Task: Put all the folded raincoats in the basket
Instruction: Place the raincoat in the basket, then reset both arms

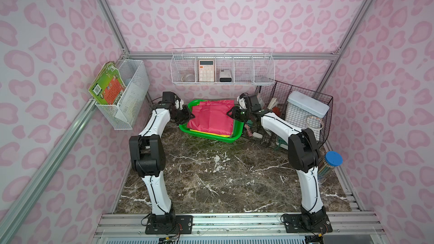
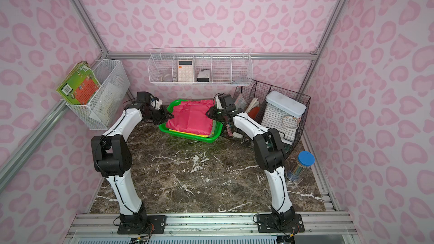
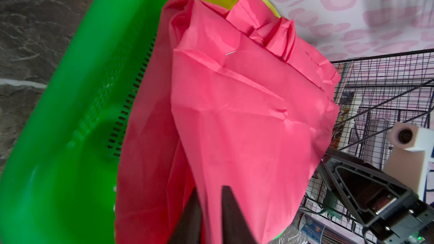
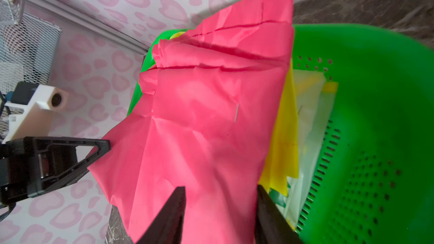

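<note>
Marble tabletop (image 1: 211,172) is seen under the basket (image 1: 211,138), where the raincoat (image 1: 212,116) is laid folded over a yellow sheet (image 1: 206,134). At the basket's sides, left gripper (image 1: 190,116) and right gripper (image 1: 229,113) are held parted, with raincoat edges between the jaws.

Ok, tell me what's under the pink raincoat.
Beneath the raincoat, a yellow folded layer and a pale translucent one peek out in the basket; anything lower is hidden.

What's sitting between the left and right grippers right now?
The folded pink raincoat, lying on a yellow sheet in the green basket, spans the stretch between the left gripper and right gripper; both top views show it.
</note>
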`<state>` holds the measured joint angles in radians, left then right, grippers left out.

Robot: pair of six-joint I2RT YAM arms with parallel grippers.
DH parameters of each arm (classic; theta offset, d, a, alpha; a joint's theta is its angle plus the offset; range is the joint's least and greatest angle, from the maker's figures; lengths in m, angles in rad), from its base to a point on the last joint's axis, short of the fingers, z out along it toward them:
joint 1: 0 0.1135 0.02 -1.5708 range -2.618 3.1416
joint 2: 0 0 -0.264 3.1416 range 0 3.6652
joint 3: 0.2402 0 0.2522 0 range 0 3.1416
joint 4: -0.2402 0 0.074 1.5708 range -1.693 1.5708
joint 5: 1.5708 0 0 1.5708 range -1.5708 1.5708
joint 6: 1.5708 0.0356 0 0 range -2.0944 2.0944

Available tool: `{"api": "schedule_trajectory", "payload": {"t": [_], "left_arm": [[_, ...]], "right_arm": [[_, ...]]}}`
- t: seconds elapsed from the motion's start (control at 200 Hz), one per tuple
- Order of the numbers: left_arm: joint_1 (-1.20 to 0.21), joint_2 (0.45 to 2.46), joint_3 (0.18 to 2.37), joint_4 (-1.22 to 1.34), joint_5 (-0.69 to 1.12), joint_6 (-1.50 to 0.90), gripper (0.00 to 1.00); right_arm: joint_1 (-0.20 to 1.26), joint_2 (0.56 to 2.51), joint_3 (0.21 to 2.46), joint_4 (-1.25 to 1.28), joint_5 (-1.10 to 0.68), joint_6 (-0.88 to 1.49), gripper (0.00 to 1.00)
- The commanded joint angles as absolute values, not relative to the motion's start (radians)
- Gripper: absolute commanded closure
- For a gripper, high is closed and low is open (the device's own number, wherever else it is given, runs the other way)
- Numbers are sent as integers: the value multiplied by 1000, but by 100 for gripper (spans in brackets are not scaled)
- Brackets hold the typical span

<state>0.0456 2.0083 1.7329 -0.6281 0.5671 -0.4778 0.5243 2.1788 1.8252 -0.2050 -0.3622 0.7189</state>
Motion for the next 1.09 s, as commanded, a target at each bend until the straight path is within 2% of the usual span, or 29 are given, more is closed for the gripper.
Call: {"api": "schedule_trajectory", "payload": {"t": [0.0,0.07,0.115,0.185,0.435,0.65,0.78,0.79,0.805,0.82,0.955,1.09], "left_arm": [[45,1994,1741,-616,585,-450,44],[47,1974,1740,-618,569,-440,29],[46,1959,1741,-618,554,-431,23],[47,1936,1743,-621,539,-416,2],[47,1850,1710,-627,526,-401,1],[46,1623,1497,-554,539,-393,1],[43,1450,1340,-528,527,-362,1],[43,1438,1330,-529,524,-359,1],[43,1421,1316,-528,519,-353,1],[43,1402,1302,-530,513,-349,1],[33,1242,1178,-532,421,-312,1],[31,1099,1035,-458,306,-300,1]], "right_arm": [[541,2129,1800,-202,-335,679,43],[550,2092,1771,-193,-325,673,40],[556,2062,1751,-189,-315,668,39],[564,2022,1721,-184,-300,660,38],[586,1878,1587,-157,-253,658,34],[594,1697,1417,-126,-213,629,30],[594,1550,1279,-116,-180,567,19],[594,1534,1263,-115,-178,559,16],[592,1517,1247,-114,-173,554,3],[592,1498,1233,-112,-170,546,0],[589,1339,1074,-76,-82,491,0],[546,1155,856,61,40,467,0]]}}
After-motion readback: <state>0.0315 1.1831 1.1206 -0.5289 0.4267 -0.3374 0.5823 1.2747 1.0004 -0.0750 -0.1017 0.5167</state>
